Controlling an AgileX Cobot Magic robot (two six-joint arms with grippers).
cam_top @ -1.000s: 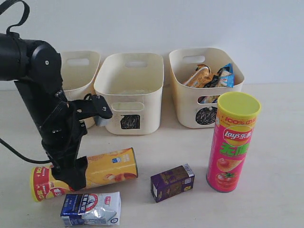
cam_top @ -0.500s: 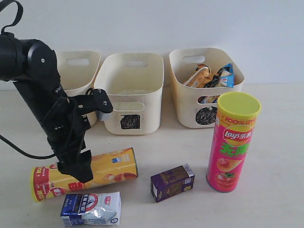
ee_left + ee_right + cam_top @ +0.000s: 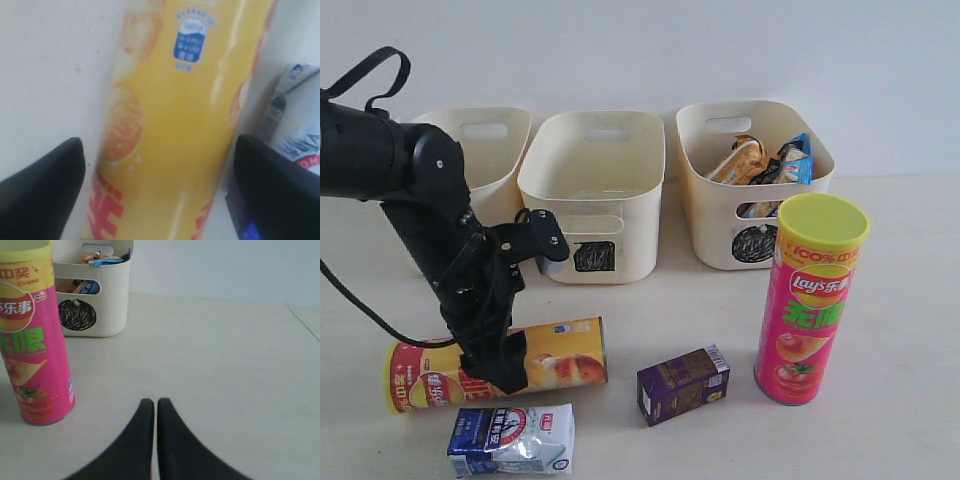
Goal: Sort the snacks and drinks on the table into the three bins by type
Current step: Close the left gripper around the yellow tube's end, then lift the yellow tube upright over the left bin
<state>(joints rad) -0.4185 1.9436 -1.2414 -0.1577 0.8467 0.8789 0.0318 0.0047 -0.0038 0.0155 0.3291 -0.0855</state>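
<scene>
The yellow-red chip tube (image 3: 563, 356) lies on its side on the table (image 3: 900, 300). My left gripper (image 3: 500, 366) is down over its middle, open, one finger on each side (image 3: 160, 147) with a small gap to the tube (image 3: 175, 125). The milk pouch (image 3: 513, 440) lies just in front of it. The purple carton (image 3: 682, 384) sits at centre front. The pink-red tube (image 3: 810, 300) stands upright at the right. The orange bag (image 3: 735, 160) and blue bag (image 3: 796, 160) are in the circle bin (image 3: 720, 215). My right gripper (image 3: 156, 401) is shut and holds nothing, beside the pink tube (image 3: 30, 340).
The square bin (image 3: 595, 175) in the middle holds nothing I can see. The left bin (image 3: 485, 150) is partly hidden behind my left arm, its mark covered. The milk pouch (image 3: 300, 140) lies close to one left finger. A pale wall runs behind the bins.
My left gripper has slid to the right along the yellow tube toward its middle. The tube has turned a little and now lies more level.
</scene>
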